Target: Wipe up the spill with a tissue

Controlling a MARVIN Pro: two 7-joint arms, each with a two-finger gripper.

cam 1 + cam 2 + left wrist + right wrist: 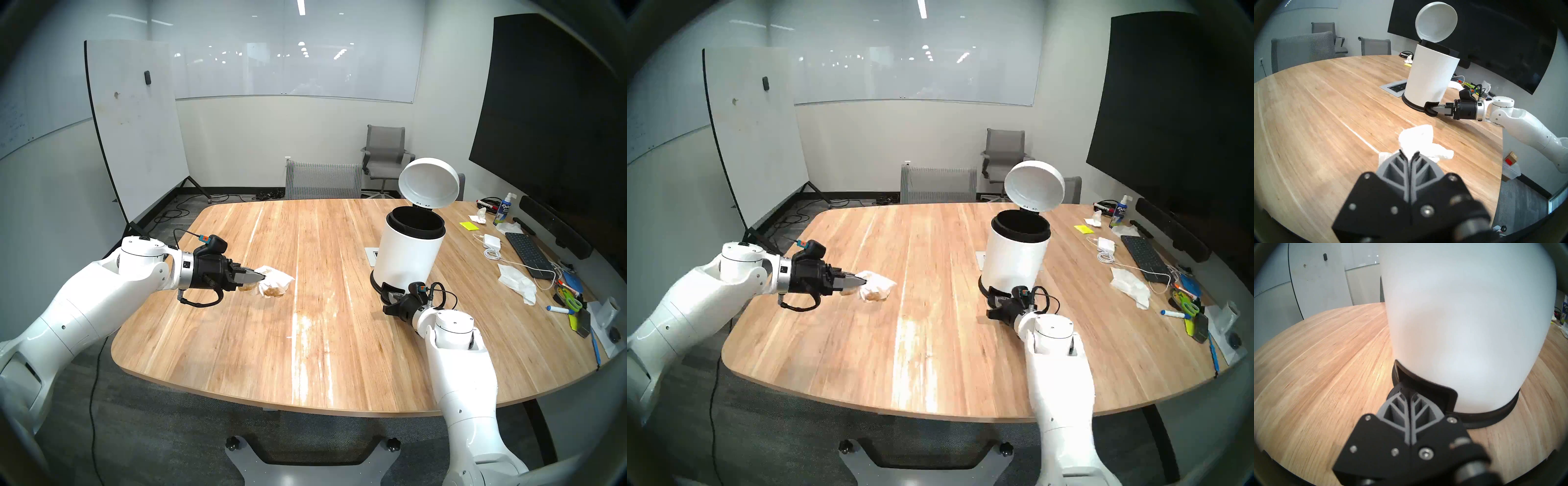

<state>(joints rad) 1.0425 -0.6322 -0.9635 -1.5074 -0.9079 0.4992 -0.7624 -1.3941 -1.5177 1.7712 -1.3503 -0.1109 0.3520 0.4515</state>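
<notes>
Crumpled tissue held above the wood-grain surface

Left pincer (pixel 261 276), left of frame, clamps a crumpled, brown-stained white tissue (pixel 275 281); right pincer (pixel 1435 108), fingers together, presses the smooth white cylindrical bin's (pixel 409 258) black pedal (pixel 1430 109).

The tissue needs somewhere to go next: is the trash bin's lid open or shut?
Open. The lid stands tipped back above the trash bin, baring its dark mouth.
</notes>
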